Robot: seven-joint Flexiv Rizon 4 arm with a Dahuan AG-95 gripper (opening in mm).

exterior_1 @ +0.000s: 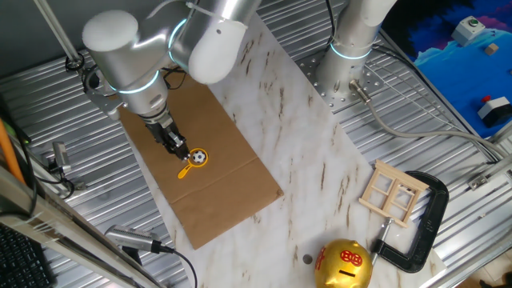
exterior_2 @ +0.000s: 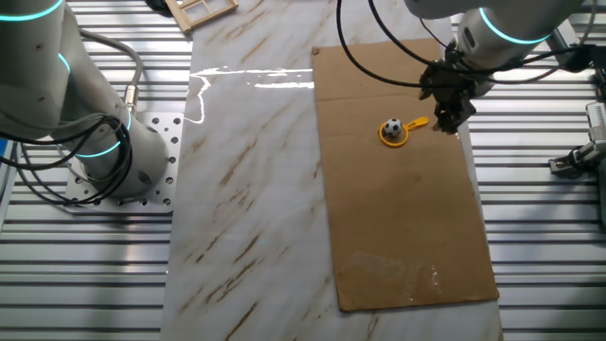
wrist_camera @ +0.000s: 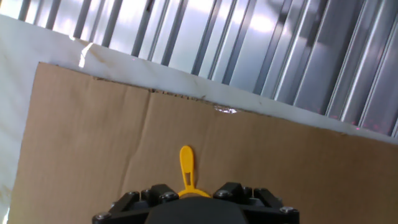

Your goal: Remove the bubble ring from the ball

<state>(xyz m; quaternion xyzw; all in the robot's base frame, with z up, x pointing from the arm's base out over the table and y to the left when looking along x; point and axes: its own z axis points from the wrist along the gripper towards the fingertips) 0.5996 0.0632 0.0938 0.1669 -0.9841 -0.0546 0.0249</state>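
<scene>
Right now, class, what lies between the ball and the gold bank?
In one fixed view, only bare cardboard and marble tabletop separate the ball from the gold bank.

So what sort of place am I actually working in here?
Probably a robotics lab bench, not a home: a ribbed aluminium table, a silver robot arm base bolted on, and a black metal C-clamp at the marble-patterned board's edge.

A flat brown cardboard sheet point(exterior_2: 407, 180) lay on the white marble-patterned table top point(exterior_2: 251, 180). On the cardboard stood a tiny black-and-white soccer-patterned ball point(exterior_2: 392, 128) inside the hoop of a small yellow-orange plastic bubble ring point(exterior_2: 399, 132). The black two-finger gripper point(exterior_2: 444, 119) hung above the ring. The jaws were not touching the handle.
</scene>
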